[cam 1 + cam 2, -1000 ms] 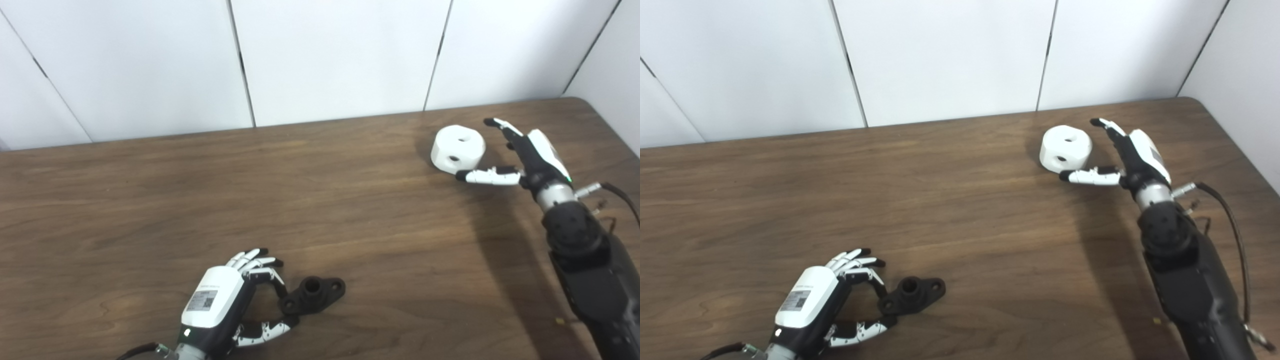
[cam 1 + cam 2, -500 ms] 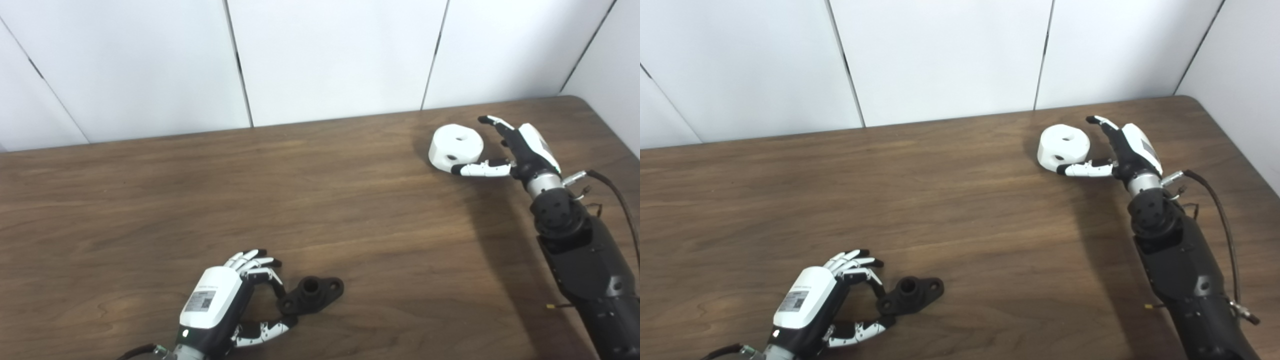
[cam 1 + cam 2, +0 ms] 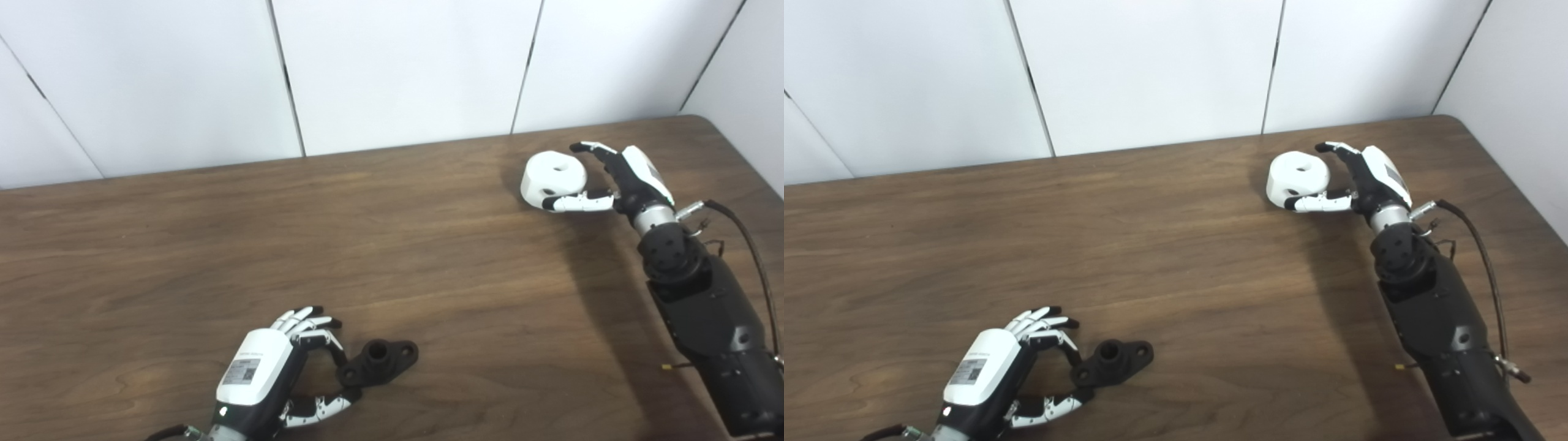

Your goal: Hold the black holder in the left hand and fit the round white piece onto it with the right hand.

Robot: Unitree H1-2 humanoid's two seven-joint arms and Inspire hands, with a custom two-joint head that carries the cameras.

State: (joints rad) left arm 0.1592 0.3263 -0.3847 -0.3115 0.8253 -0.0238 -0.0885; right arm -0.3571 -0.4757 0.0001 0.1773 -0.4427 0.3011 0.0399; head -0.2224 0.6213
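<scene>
A long brown wood-grain table [image 3: 184,245] is set against white wall panels [image 3: 398,67]. The black right arm [image 3: 704,306] is stretched toward the far right corner; its white-and-black right hand [image 3: 618,177] is spread around the round white piece with a centre hole [image 3: 553,176], thumb laid along the near side, fingers curved over the far rim. Whether the piece is actually gripped cannot be told; it appears to rest on the table. At the near left, the left hand [image 3: 269,373] is held partly curled, fingertips and thumb touching the near lug of the small black flanged holder [image 3: 380,361], which lies flat on the table.
</scene>
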